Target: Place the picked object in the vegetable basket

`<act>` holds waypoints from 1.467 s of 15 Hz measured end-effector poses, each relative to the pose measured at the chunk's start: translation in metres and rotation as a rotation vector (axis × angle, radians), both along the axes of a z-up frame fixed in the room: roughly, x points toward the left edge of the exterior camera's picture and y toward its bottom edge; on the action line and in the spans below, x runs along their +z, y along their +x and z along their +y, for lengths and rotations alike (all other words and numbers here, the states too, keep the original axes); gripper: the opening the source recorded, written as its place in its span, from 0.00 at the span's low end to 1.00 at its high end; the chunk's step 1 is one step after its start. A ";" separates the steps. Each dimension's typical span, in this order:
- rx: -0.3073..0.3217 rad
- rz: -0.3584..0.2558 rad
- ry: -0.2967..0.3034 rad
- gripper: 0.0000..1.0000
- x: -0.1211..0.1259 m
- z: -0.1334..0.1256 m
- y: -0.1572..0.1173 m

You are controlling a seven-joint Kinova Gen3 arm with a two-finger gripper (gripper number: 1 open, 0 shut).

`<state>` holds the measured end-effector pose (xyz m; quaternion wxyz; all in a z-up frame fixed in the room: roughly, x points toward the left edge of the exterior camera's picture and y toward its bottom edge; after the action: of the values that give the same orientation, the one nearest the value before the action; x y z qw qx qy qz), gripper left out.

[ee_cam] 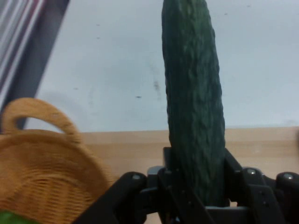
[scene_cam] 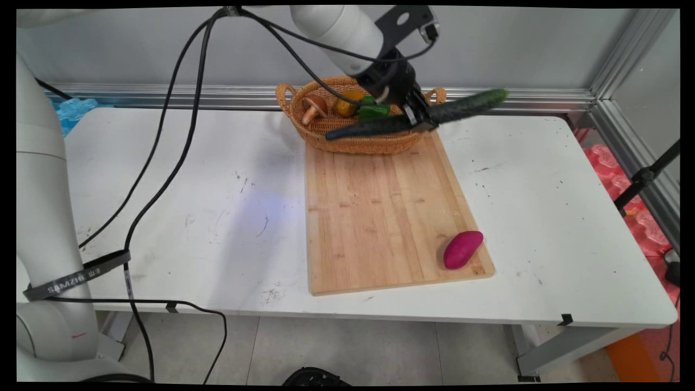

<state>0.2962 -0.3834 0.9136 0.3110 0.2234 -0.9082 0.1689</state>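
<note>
Gripping a long dark-green cucumber (scene_cam: 434, 113) near its middle, the gripper (scene_cam: 418, 115) holds it aloft, nearly level, over the wicker basket's (scene_cam: 353, 142) right rim. Inside the basket lie a mushroom (scene_cam: 314, 106), a yellow vegetable (scene_cam: 347, 104) and a green pepper (scene_cam: 373, 112). A purple sweet potato (scene_cam: 462, 249) rests on the cutting board's (scene_cam: 374, 217) near right corner.

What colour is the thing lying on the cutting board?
Magenta-purple; the sweet potato shows best in the main view, near the board's right corner.
</note>
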 end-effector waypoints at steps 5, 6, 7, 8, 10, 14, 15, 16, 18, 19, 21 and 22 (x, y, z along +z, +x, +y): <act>-0.028 -0.043 -0.042 0.00 -0.009 -0.038 0.030; -0.034 -0.050 -0.048 0.00 -0.012 -0.047 0.036; -0.042 -0.057 -0.052 0.00 -0.017 -0.056 0.044; -0.051 -0.064 -0.054 0.00 -0.022 -0.065 0.052; -0.066 -0.075 -0.052 0.00 -0.032 -0.081 0.065; -0.087 -0.085 -0.034 0.00 -0.054 -0.102 0.086; -0.093 -0.087 -0.027 0.00 -0.061 -0.106 0.091; -0.098 -0.087 -0.021 0.00 -0.068 -0.111 0.095; -0.106 -0.086 -0.011 0.00 -0.079 -0.118 0.102; -0.109 -0.085 -0.008 0.00 -0.083 -0.121 0.105; -0.114 -0.085 -0.002 0.00 -0.090 -0.126 0.109; -0.116 -0.084 0.001 0.00 -0.093 -0.128 0.112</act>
<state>0.4079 -0.5114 0.8204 0.2816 0.1633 -0.9321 0.1591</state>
